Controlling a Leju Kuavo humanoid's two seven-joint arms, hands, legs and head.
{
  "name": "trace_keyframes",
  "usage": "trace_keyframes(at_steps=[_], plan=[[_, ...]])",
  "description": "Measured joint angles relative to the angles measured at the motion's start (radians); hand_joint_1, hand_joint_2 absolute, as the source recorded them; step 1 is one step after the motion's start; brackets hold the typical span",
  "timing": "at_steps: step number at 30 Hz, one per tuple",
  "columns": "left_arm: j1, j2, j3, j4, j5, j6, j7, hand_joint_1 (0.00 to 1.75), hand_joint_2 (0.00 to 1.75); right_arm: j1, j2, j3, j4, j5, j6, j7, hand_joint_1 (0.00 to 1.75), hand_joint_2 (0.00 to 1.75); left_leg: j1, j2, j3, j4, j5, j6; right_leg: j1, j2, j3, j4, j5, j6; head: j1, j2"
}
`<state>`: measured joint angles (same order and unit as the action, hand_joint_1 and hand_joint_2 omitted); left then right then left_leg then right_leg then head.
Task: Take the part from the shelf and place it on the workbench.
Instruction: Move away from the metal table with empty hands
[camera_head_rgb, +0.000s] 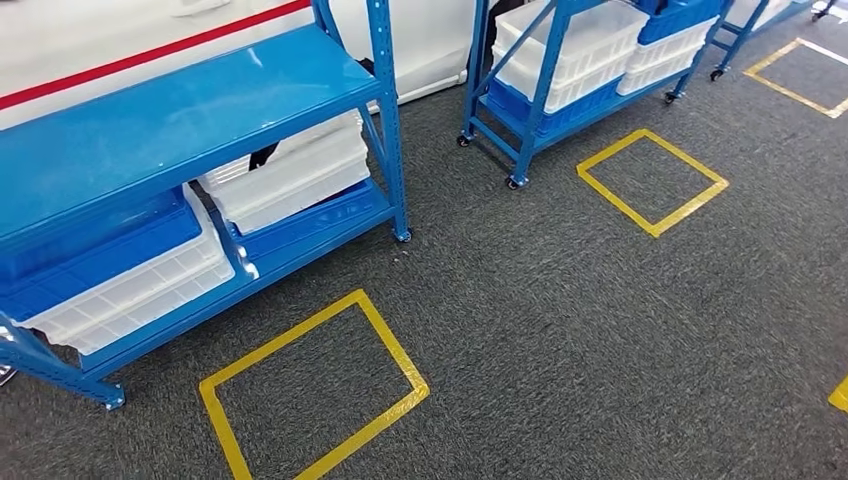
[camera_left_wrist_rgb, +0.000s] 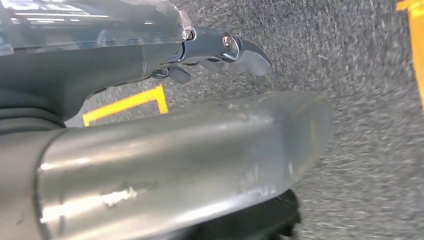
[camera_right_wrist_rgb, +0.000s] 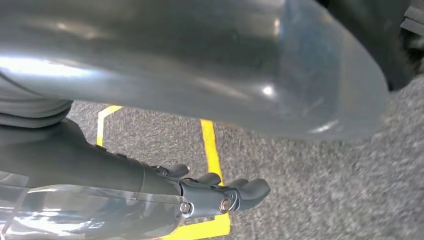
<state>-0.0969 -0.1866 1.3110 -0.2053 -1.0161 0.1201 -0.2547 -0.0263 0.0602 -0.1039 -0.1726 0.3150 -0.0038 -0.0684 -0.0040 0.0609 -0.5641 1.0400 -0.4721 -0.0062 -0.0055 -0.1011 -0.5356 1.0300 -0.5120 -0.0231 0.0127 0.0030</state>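
Observation:
A blue metal shelf (camera_head_rgb: 180, 120) stands at the left of the head view. Its lower level holds white bins (camera_head_rgb: 290, 175) and a blue bin (camera_head_rgb: 90, 250). What lies inside the bins is hidden, so I cannot tell which one holds the part. My left hand (camera_left_wrist_rgb: 150, 165) hangs over the grey carpet with its fingers (camera_left_wrist_rgb: 225, 47) stretched out, apart from the thumb and holding nothing. My right hand (camera_right_wrist_rgb: 200, 60) hangs the same way, its dark fingers (camera_right_wrist_rgb: 225, 192) extended and empty.
A second blue shelf on wheels (camera_head_rgb: 545, 90), stacked with white and blue bins, stands further back at the right. Yellow tape squares (camera_head_rgb: 310, 390) (camera_head_rgb: 650, 180) mark the grey carpet in front of each shelf. A white wall with a red stripe (camera_head_rgb: 150, 55) runs behind.

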Motion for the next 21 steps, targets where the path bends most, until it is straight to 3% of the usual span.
trace_keyframes(at_steps=[1,3,5,7,9,10,11,12,14,16,18,19,21], plan=[[0.0,0.004,0.005,0.0,0.006,0.003,-0.002,0.0,0.0,-0.002,0.005,0.0,0.0,0.0,0.002,0.002,0.0,0.0,-0.004,0.005,0.004,-0.014,0.0,0.006,0.002,-0.009,0.002,0.0,-0.002,0.005,0.0,0.0],[0.004,0.012,0.016,-0.001,0.017,0.016,-0.002,0.0,0.0,-0.007,0.014,0.0,0.0,0.005,0.008,0.004,0.0,0.0,-0.002,-0.016,0.004,-0.021,0.005,0.016,0.001,-0.019,0.009,-0.002,-0.005,0.015,0.0,0.0],[0.005,0.019,0.026,-0.001,0.027,0.029,0.001,0.0,0.0,-0.008,0.019,0.0,-0.001,0.013,0.011,0.001,0.0,0.0,0.004,-0.036,0.011,-0.033,0.014,0.028,-0.002,0.023,0.001,0.026,-0.028,0.026,0.002,0.0],[0.001,0.024,0.035,-0.002,0.034,0.032,0.002,0.0,0.0,-0.005,0.021,0.0,-0.001,0.02,0.011,-0.003,0.0,0.0,0.007,-0.057,0.012,-0.038,0.021,0.036,-0.007,0.081,-0.05,0.13,-0.087,0.033,0.005,0.0],[-0.001,0.025,0.04,-0.002,0.038,0.026,0.0,0.0,0.0,-0.004,0.022,0.0,0.0,0.023,0.007,-0.004,0.0,0.0,0.007,-0.083,0.009,-0.037,0.023,0.039,-0.009,0.096,-0.114,0.25,-0.13,0.037,0.005,0.0],[-0.001,0.025,0.041,-0.002,0.039,0.023,-0.001,0.0,0.0,-0.004,0.021,0.0,0.0,0.024,0.004,-0.005,0.0,0.0,0.007,-0.097,0.008,-0.036,0.023,0.039,-0.01,0.097,-0.129,0.27,-0.124,0.038,0.005,0.0],[-0.001,0.024,0.042,-0.002,0.039,0.02,-0.002,0.0,0.0,-0.004,0.02,0.0,0.0,0.024,0.0,-0.006,0.0,0.0,0.007,-0.111,0.009,-0.034,0.022,0.038,-0.011,0.099,-0.125,0.252,-0.097,0.039,0.006,0.0],[-0.001,0.022,0.043,-0.002,0.039,0.017,-0.003,0.0,0.0,-0.005,0.018,0.0,0.0,0.024,-0.004,-0.009,0.0,0.0,0.008,-0.126,0.01,-0.031,0.021,0.036,-0.013,0.107,-0.103,0.198,-0.056,0.039,0.006,0.0],[-0.004,0.018,0.044,-0.002,0.039,0.012,-0.005,0.0,0.0,-0.004,0.014,-0.002,0.0,0.023,-0.01,-0.014,0.0,0.0,0.008,-0.152,0.007,-0.022,0.017,0.028,-0.017,0.147,-0.05,0.07,0.008,0.036,0.006,0.0],[-0.007,0.016,0.044,-0.002,0.038,0.004,-0.011,0.0,0.0,-0.006,0.011,-0.006,0.0,0.02,-0.011,-0.024,0.0,0.0,0.008,-0.171,-0.002,-0.015,0.014,0.015,-0.016,0.172,-0.029,0.015,0.022,0.03,0.005,0.0],[-0.008,0.015,0.044,-0.002,0.036,-0.005,-0.019,0.0,0.0,-0.012,0.009,-0.011,0.0,0.016,-0.011,-0.037,0.0,0.0,0.011,-0.186,-0.007,-0.016,0.016,0.001,-0.012,0.155,-0.027,0.011,0.023,0.019,0.004,0.0],[-0.008,0.016,0.044,-0.002,0.036,-0.007,-0.023,0.0,0.0,-0.014,0.008,-0.013,0.0,0.016,-0.011,-0.043,0.0,0.0,0.012,-0.175,-0.01,-0.01,0.012,-0.005,-0.012,0.143,-0.025,0.007,0.025,0.011,0.003,0.0],[-0.011,0.016,0.044,-0.002,0.036,-0.009,-0.029,0.0,0.0,-0.013,0.007,-0.016,-0.001,0.015,-0.01,-0.055,0.0,0.0,0.013,-0.126,-0.034,0.046,-0.026,-0.013,-0.015,0.117,-0.021,-0.002,0.029,-0.004,-0.001,0.0]])
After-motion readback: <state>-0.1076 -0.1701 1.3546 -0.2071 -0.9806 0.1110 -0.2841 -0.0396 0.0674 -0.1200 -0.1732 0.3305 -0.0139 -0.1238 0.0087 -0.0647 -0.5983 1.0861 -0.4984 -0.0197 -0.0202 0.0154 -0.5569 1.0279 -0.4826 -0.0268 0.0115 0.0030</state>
